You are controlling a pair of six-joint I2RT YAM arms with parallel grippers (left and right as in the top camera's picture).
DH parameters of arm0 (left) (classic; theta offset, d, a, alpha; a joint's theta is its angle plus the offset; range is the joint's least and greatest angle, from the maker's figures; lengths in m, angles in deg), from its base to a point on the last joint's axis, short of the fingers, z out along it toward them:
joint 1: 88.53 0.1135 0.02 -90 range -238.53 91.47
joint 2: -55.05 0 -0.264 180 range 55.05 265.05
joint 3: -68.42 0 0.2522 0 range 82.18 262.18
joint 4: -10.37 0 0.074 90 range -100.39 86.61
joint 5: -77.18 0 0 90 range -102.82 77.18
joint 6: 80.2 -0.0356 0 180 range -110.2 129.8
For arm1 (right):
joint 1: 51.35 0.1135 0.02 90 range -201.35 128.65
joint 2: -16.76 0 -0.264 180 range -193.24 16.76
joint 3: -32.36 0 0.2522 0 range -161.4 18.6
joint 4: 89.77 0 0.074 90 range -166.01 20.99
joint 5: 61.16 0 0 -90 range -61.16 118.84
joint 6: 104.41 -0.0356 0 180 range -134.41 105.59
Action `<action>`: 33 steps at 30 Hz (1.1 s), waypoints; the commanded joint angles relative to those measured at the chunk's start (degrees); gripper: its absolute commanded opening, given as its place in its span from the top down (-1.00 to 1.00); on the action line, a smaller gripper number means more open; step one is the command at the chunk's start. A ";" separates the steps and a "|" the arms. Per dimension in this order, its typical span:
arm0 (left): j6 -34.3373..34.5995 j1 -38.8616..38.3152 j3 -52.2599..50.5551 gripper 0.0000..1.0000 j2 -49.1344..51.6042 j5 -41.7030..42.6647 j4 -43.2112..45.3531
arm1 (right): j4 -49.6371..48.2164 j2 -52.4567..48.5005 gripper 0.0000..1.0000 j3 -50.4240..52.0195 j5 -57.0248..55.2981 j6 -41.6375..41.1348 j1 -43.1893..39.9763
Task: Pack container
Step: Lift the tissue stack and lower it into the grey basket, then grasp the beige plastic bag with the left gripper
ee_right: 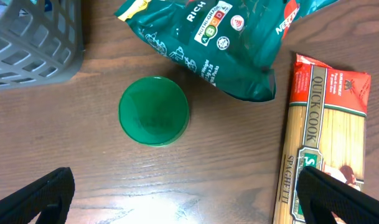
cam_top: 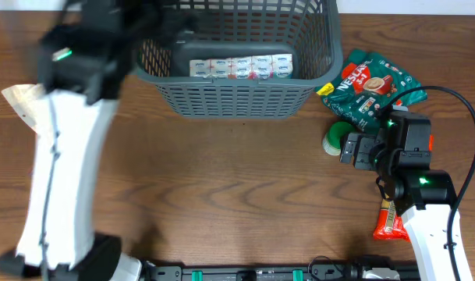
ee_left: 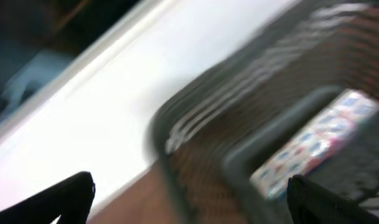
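The dark gray lattice container [cam_top: 245, 97] stands at the table's back centre and holds a white multipack [cam_top: 241, 67] of small cartons. It shows blurred in the left wrist view [ee_left: 195, 124] with the multipack [ee_left: 307, 149]. My left gripper [ee_left: 189, 202] is open and empty above the container's left rim. My right gripper [ee_right: 183, 199] is open and empty over bare table, just short of a green-lidded jar [ee_right: 154, 111], a green Nestle bag [ee_right: 220, 37] and a spaghetti pack [ee_right: 320, 143]. Overhead, the jar [cam_top: 334, 137] and bag [cam_top: 373, 86] lie right of the container.
A beige paper bag [cam_top: 23, 101] lies at the left, partly under my left arm. The spaghetti pack [cam_top: 389, 222] lies beside my right arm near the front edge. The container's corner [ee_right: 33, 43] shows top left in the right wrist view.
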 commanded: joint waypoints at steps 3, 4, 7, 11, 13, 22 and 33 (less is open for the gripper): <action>35.63 15.30 0.39 -0.97 -0.11 -10.38 -3.21 | 0.13 -0.07 -0.98 -1.09 0.31 -0.85 -0.46; 44.02 18.05 0.39 -0.97 0.33 -11.67 -4.17 | 0.02 -0.07 -0.98 -1.09 0.50 -0.83 -0.46; 67.25 26.67 -0.15 -0.97 3.26 -11.43 -5.79 | -0.20 -0.07 -0.99 -1.09 2.12 -0.85 -0.46; 93.59 33.09 -1.62 -0.97 8.44 -7.02 -6.84 | -0.50 -0.07 -0.99 -1.09 3.28 -2.19 -0.46; 102.14 34.93 -2.16 -0.97 11.13 -4.46 -7.50 | -0.61 -0.07 -0.99 -1.09 3.26 -2.36 -0.46; 117.85 37.29 -2.29 -0.97 23.19 -3.26 -7.43 | -1.49 -0.07 -0.98 -1.09 3.13 -6.69 -0.46; 127.95 37.31 -2.29 -0.98 34.47 -2.38 0.07 | -1.70 -0.35 -0.98 -1.07 2.80 -9.92 -0.46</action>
